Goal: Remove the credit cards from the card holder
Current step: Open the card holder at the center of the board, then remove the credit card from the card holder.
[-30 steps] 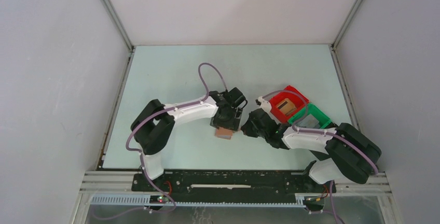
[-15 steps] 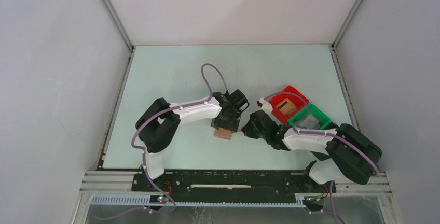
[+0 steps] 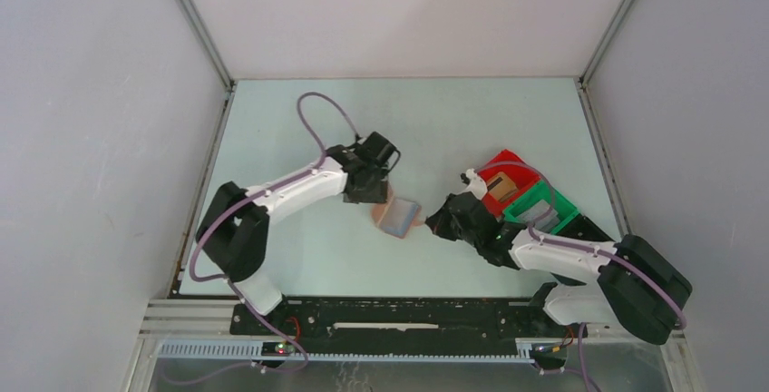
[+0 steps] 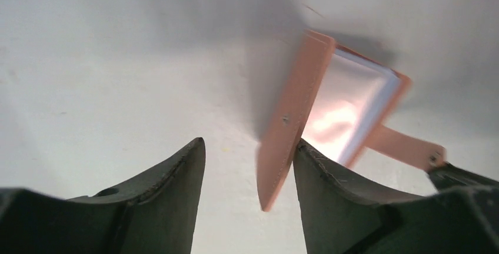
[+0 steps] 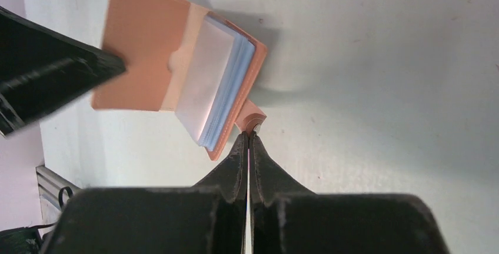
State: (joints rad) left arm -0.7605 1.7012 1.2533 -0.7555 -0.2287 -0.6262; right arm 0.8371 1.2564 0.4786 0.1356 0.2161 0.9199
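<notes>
The card holder point(image 3: 401, 218) is held open just above the table, tan outside with a blue-grey panel inside. In the right wrist view its tan cover point(image 5: 144, 60) is folded back from a pale blue-white stack, which looks like the credit cards point(image 5: 216, 83). My left gripper point(image 4: 247, 143) is open, and the raised cover edge point(image 4: 288, 130) stands between its fingers, against the right one. My right gripper point(image 5: 248, 135) is shut, its tips pinching the holder's small side tab point(image 5: 253, 117). In the top view the left gripper point(image 3: 381, 200) sits left of the holder and the right gripper point(image 3: 432, 224) sits right of it.
A red bin point(image 3: 501, 161) with a tan-brown item inside and a green bin point(image 3: 555, 200) stand just behind my right arm. White walls close the table on three sides.
My left arm swung back and to the left, folding the cover open, so the blue-grey inside now shows. Its jaws narrowed a little. The right gripper stayed shut at the tab.
</notes>
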